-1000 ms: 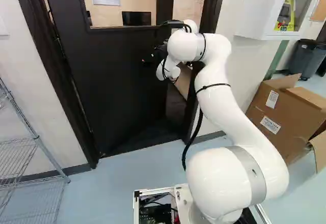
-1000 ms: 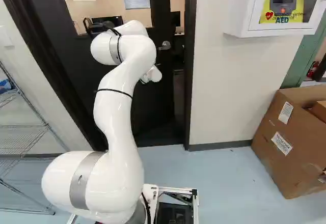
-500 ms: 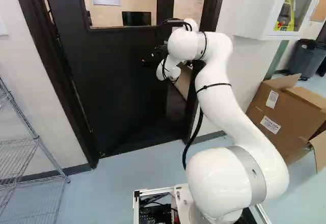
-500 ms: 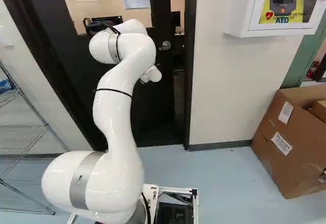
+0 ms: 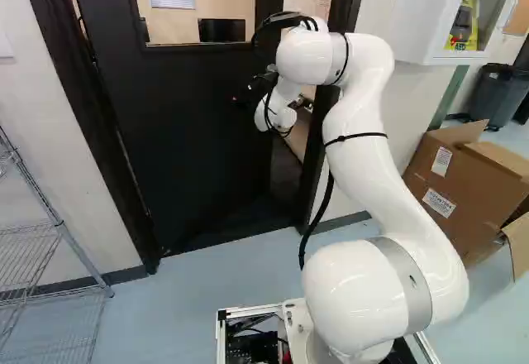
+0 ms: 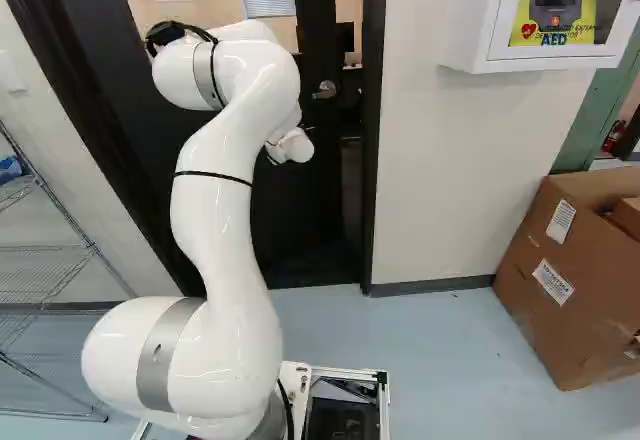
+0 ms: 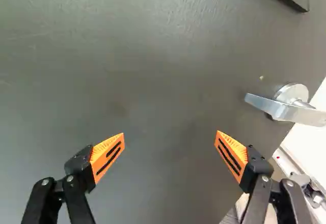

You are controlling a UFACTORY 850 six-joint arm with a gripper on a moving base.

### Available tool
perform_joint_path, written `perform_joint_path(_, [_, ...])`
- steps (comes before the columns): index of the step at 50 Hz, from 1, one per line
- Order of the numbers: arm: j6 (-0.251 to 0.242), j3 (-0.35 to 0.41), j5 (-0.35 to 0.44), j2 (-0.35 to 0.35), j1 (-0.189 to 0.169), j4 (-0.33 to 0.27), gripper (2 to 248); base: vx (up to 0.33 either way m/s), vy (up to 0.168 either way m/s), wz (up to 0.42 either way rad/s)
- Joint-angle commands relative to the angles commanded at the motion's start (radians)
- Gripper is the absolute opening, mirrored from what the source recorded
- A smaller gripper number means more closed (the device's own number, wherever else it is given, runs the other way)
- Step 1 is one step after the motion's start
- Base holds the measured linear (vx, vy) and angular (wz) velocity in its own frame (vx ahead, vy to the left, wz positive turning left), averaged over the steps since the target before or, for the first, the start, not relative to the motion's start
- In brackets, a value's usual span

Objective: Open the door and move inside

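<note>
Raised a little since the earlier frame, the upper part of the white arm [image 5: 368,132] has also swung toward nine o'clock in the right base view; the base and the dark door [image 5: 178,141] have stayed put. That door lies at eleven o'clock from the arm's foot in the left base view, ajar, with a gap between its latch edge and the door frame [image 5: 340,16]. Near that edge sits the silver lever handle [image 7: 285,111]. The jaws [image 5: 240,98] are in front of the door; in the wrist view, the jaws [image 7: 170,136] are spread wide, holding nothing, the handle between two and three o'clock from them.

Farther out in the left base view, a cardboard box [image 5: 450,186] sits at one o'clock from the arm's foot, a wire shelf [image 5: 33,256] between nine and ten.
</note>
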Motion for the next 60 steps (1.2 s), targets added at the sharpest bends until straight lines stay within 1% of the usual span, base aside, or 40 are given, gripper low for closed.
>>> perform_joint_path(23, [0.0, 0.164, 0.0, 0.117, 0.002, 0.071, 247, 0.0, 0.0, 0.0])
perform_joint_path(60, [0.0, 0.4, 0.0, 0.294, 0.005, 0.185, 247, 0.0, 0.0, 0.0])
